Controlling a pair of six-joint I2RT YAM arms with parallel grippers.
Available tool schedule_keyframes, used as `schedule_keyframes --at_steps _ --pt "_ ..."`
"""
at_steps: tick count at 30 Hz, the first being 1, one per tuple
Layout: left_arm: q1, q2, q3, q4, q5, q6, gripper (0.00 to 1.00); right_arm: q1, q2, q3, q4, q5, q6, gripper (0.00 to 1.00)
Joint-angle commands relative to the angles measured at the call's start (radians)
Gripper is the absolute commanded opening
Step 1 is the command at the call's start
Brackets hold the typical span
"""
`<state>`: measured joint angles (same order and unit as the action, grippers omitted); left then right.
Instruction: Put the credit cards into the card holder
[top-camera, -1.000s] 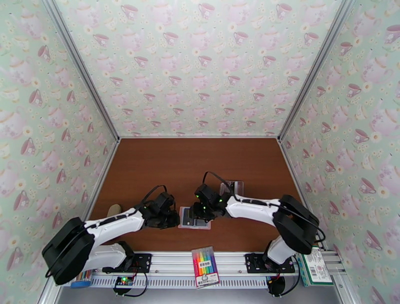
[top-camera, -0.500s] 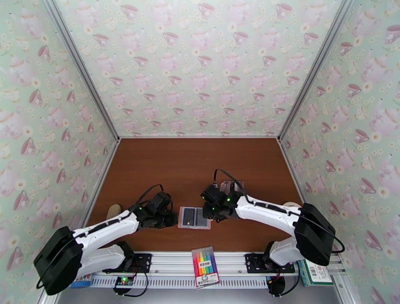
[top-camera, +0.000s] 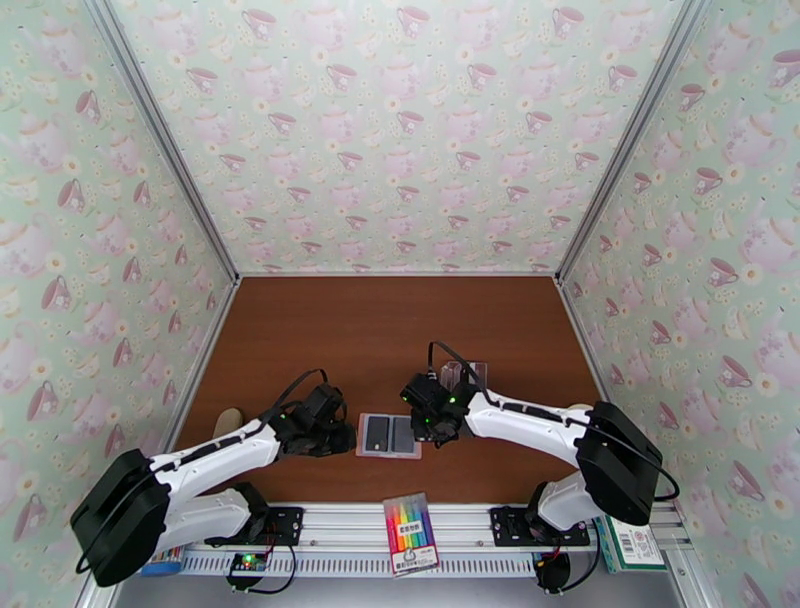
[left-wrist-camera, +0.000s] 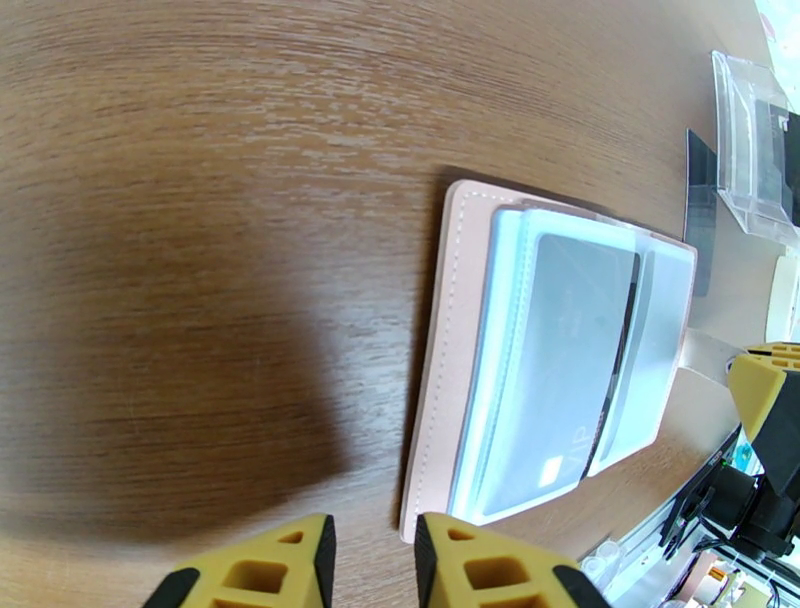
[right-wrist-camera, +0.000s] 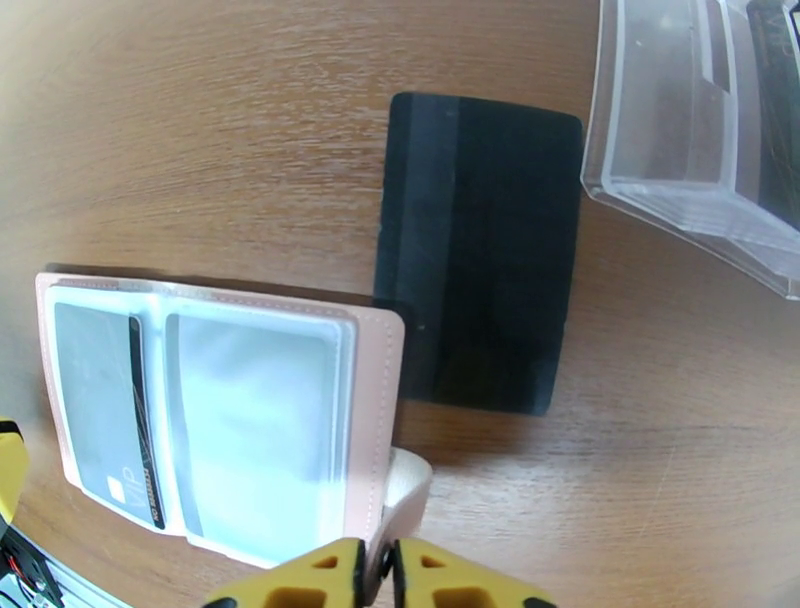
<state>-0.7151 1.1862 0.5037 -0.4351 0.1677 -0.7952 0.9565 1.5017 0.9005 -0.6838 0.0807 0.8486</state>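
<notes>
While right gripper (right-wrist-camera: 375, 580) pinches tab (right-wrist-camera: 408, 480) of card holder (right-wrist-camera: 381, 400), left gripper (left-wrist-camera: 372, 565) slightly parted, empty.

Loads of bare worktop (top-camera: 400, 320) behind the card holder (top-camera: 390, 436), clear run all the way to the back wall (top-camera: 400, 150). Close in it's tight though. The left tool (top-camera: 346, 438) sits just off the holder's left edge, fingers a little apart with nothing between them. The right tool (top-camera: 424, 432) is pinched on the tab at its right edge. Just right of the holder a black card (right-wrist-camera: 480, 250) lies flat, hard up against it, with the clear box (top-camera: 465, 375) just beyond. In front there's a thin free strip, then the rail (top-camera: 330, 520) with a marker pack (top-camera: 410, 535). Well off to the holder's left, a small beige thing (top-camera: 228, 420).
</notes>
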Motion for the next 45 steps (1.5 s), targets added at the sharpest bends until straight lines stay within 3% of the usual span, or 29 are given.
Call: schedule_keyframes --at_steps 1,5,8,14,28,45 --pt "-0.005 -0.003 -0.015 0.015 -0.005 0.002 0.3 0.007 -0.019 -0.006 -0.019 0.032 -0.006 0.09" --pt "-0.005 0.003 -0.016 0.014 -0.007 0.0 0.32 0.006 -0.031 -0.011 -0.006 0.017 -0.01 0.02" --pt "-0.004 0.01 -0.017 0.022 0.004 -0.001 0.45 0.006 -0.042 -0.021 0.026 -0.004 -0.011 0.0" --pt "-0.005 -0.004 -0.028 0.026 0.002 -0.008 0.56 0.006 -0.044 -0.032 0.077 -0.047 -0.011 0.0" --pt "-0.016 0.096 -0.045 0.211 0.116 -0.026 0.5 0.005 -0.022 -0.046 0.136 -0.089 0.0 0.0" --pt "-0.031 -0.142 -0.067 0.307 0.172 -0.022 0.49 0.016 0.041 -0.042 0.197 -0.12 0.009 0.0"
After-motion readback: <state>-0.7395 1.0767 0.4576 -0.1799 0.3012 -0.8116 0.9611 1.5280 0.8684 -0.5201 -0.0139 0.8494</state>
